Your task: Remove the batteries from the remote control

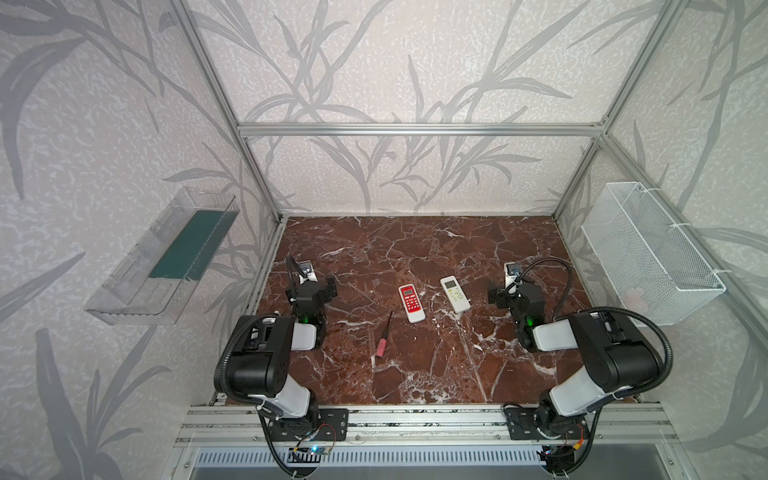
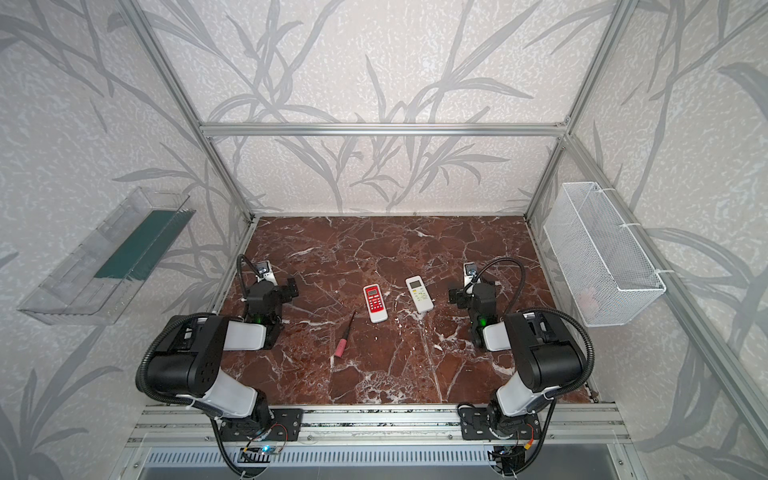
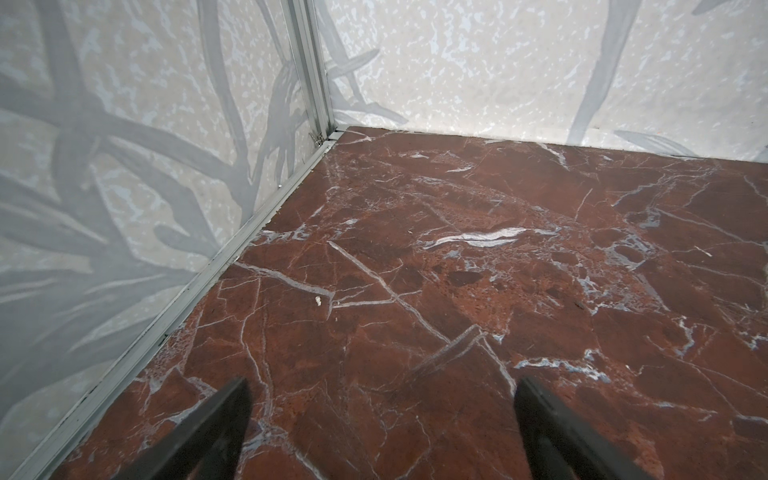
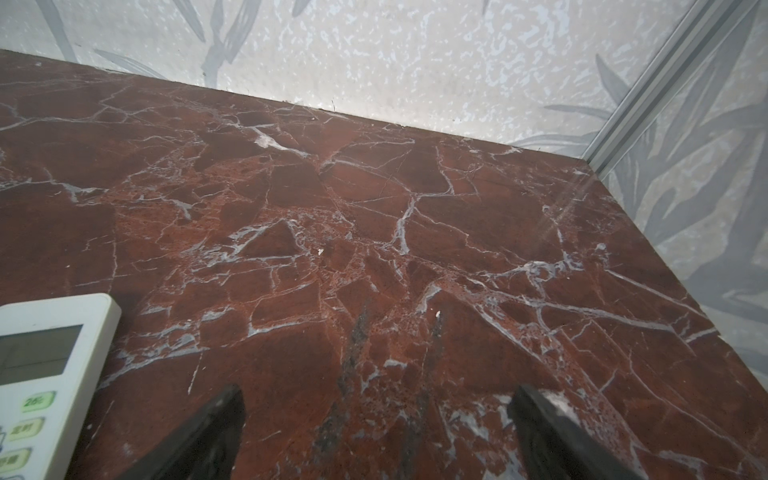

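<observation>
Two remote controls lie face up on the red marble table. One is red and white; the other is white, and its screen end shows in the right wrist view. The batteries are hidden. My left gripper hovers low at the table's left side, open and empty, well left of the red remote. My right gripper is open and empty just right of the white remote.
A pink-handled screwdriver lies in front of the red remote, to its left. A clear plastic tray hangs on the left wall. A white mesh basket hangs on the right wall. Aluminium frame posts stand at the table's corners.
</observation>
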You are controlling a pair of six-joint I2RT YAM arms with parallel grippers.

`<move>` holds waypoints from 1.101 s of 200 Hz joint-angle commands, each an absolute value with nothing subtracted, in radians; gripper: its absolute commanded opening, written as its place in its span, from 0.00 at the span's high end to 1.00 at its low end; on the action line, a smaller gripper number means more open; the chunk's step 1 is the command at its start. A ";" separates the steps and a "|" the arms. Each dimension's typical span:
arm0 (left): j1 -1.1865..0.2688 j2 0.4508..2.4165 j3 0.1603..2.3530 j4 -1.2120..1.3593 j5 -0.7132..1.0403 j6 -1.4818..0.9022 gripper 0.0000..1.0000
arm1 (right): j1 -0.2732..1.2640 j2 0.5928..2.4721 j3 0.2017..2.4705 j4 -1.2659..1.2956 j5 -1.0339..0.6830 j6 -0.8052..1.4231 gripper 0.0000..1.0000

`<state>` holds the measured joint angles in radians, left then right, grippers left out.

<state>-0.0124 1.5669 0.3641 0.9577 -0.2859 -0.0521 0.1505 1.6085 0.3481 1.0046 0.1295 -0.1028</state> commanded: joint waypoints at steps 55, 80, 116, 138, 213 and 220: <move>-0.020 1.536 0.353 0.980 -0.307 -0.044 0.01 | 0.141 1.585 0.312 1.113 0.142 -0.086 0.01; -0.020 1.429 0.412 0.784 -0.311 -0.047 0.01 | 0.146 1.490 0.302 1.042 0.157 -0.087 0.01; -0.019 1.305 0.523 0.541 -0.300 -0.046 0.01 | 0.192 1.277 0.471 0.575 0.223 -0.068 0.01; -0.020 1.244 0.616 0.332 -0.276 -0.075 0.03 | 0.261 1.242 0.646 0.259 0.220 -0.017 0.04; -0.020 1.267 0.891 -0.290 -0.011 -0.264 0.17 | 0.814 1.586 1.089 -0.253 0.165 0.262 0.08; -0.021 1.275 0.895 -0.302 0.053 -0.263 0.19 | 0.816 1.617 1.108 -0.254 0.097 0.287 0.11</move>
